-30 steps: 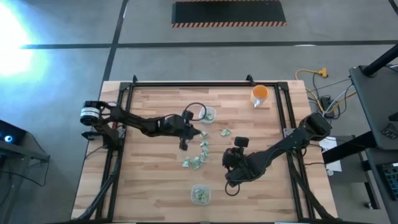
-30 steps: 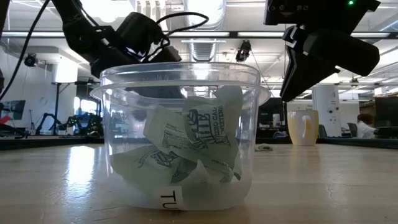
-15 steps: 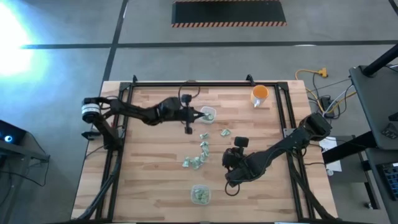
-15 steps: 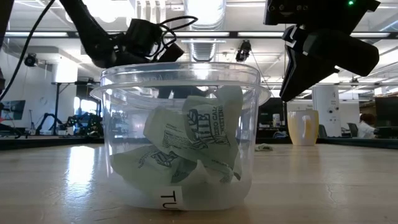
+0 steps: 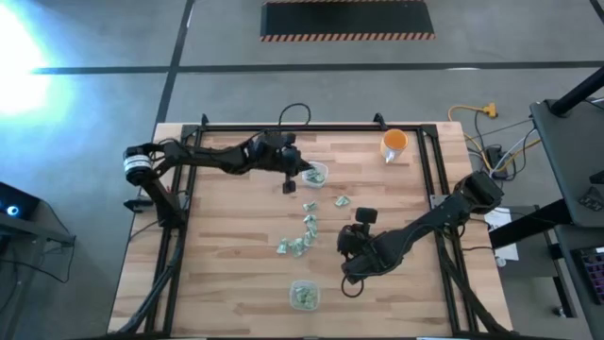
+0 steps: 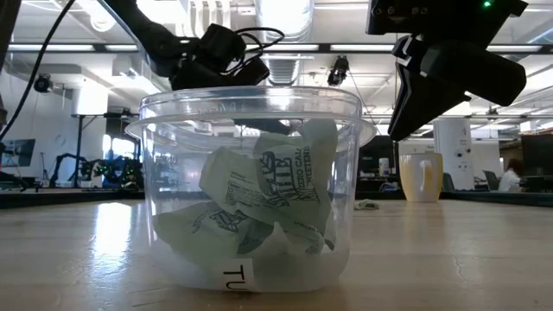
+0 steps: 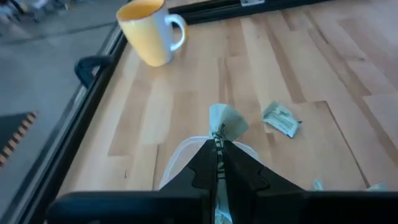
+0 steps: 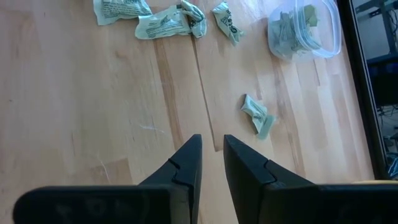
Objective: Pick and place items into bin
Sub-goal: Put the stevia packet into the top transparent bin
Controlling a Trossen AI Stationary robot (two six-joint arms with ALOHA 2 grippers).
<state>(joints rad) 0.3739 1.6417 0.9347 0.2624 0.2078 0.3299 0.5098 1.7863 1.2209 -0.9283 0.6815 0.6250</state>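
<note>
Looking down from the high view, a wooden worktop (image 5: pixel 236 264) carries two clear plastic tubs. One tub (image 5: pixel 316 174) sits toward the far edge, near the middle; the left gripper (image 5: pixel 294 175) hovers right beside it. A second tub (image 5: pixel 303 295) near the front edge already holds several pale green-and-white wrapped items. About seven loose items (image 5: pixel 308 227) lie scattered in the middle between the tubs, so the task looks partly done. The right gripper (image 5: pixel 353 272) hangs over bare wood near the middle, right of the loose items. An orange cup (image 5: pixel 394 144) stands at the far right corner.

From the low view, the front tub (image 6: pixel 251 190) fills the picture, about half full of crinkled items.

From the left wrist view, the fingers are clamped on one wrapped item (image 7: pixel 225 121), held above the far tub's rim (image 7: pixel 180 157); a loose item (image 7: pixel 281 119) lies nearby.

From the right wrist view, the fingers (image 8: pixel 185 163) stand slightly apart and hold nothing; one item (image 8: pixel 258 114) lies ahead, with more items and the far tub (image 8: pixel 305 28) beyond
</note>
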